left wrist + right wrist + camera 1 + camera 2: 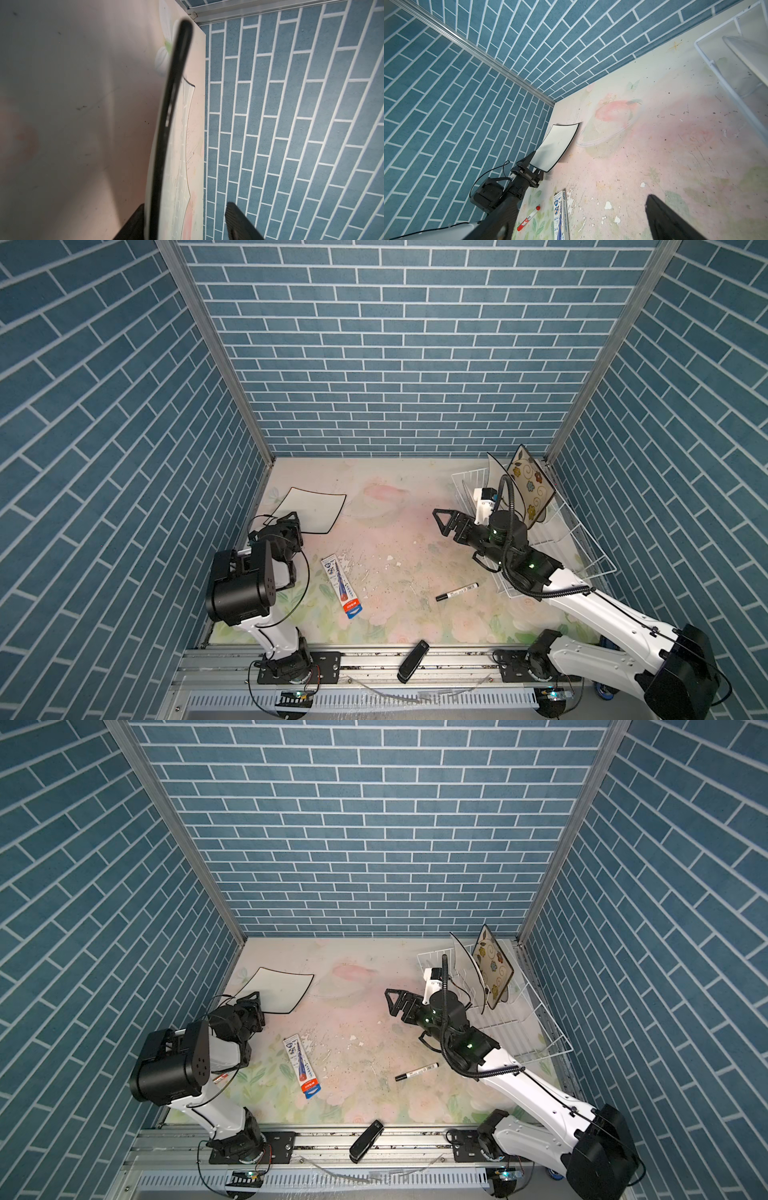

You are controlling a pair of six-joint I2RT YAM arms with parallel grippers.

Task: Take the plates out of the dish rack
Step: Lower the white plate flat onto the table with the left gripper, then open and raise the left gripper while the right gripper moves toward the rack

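White square plate (316,509) has its edge between the half-spread jaws of the left pincer (293,522), while the right pincer (439,522) gapes empty.

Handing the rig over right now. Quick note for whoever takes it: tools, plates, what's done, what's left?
Left tool: jaws open, straddling the near edge of the white square plate, which lies on the table at the left and looks released.
Right tool: open, empty, over the table beside the dish rack.
Done: white square plate is out.
Left: flowered plate and another white square plate stand upright at the rack's far end; unload both.
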